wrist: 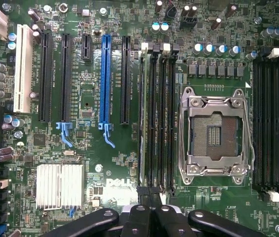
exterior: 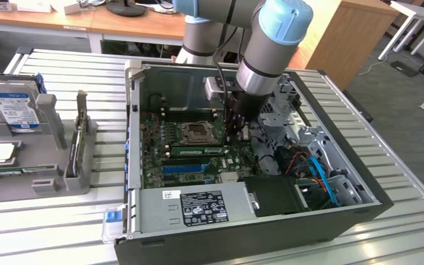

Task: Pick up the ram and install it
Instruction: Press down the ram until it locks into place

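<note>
On the exterior view's left stood a grey rack (exterior: 50, 165) with a drive (exterior: 11, 107) upright in it; close beside that, toward the exterior view's right, lay the open case (exterior: 220, 226) with the board facing up. Inside it the ram (exterior: 196, 150) showed as a thin green stick lying along a memory slot just beside the socket (exterior: 197, 132), apparently seated there rather than loose. In the wrist view the ram (wrist: 143, 118) appeared edge-on as a pale strip in the slot bank between the blue slot (wrist: 105, 79) and the socket (wrist: 216, 133).

The gripper (exterior: 236, 130) hung over the end of the stick nearer the exterior view's right; in the wrist view the gripper (wrist: 150, 197) had its fingers drawn fully together, the tips just over the end of that slot bank. Whether the pads pinched the stick's top edge or merely rested over it I could not tell.

As to handling, the stick was probably very light, stiff along its length yet brittle if bent or twisted; its faces carried chips, so the safer hold would be across the two flat faces near the top edge, toward the middle of the length, well clear of the contact edge. Being thin and smooth it could tilt in a narrow pinch; any push into a slot would need to go straight down, not at an angle.
</note>
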`<state>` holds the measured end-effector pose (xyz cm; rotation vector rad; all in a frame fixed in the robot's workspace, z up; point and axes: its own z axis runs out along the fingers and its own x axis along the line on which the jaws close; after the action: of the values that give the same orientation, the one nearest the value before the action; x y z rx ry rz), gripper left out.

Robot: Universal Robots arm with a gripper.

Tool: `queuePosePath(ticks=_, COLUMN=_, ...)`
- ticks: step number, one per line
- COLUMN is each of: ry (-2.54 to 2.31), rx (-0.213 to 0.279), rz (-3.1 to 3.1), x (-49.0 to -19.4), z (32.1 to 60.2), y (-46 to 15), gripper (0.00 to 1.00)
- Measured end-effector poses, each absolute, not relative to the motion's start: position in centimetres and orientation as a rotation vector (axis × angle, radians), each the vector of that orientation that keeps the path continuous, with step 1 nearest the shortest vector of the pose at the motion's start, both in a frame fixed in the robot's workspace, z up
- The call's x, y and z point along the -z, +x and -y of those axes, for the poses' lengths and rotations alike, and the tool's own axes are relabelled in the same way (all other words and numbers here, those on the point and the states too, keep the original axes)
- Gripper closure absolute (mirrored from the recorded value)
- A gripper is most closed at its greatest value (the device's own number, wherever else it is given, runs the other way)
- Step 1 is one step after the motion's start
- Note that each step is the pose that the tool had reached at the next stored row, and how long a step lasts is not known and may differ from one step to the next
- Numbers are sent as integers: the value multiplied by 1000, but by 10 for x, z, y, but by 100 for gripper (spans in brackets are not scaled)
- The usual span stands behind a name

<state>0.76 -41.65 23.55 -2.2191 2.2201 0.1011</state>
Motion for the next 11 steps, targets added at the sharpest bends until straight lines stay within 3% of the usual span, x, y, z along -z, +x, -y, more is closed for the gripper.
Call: queuePosePath(ticks=11, ry=-2218, rx=-99, rz=-2219, x=-236, z=416, y=-15, gripper=89)
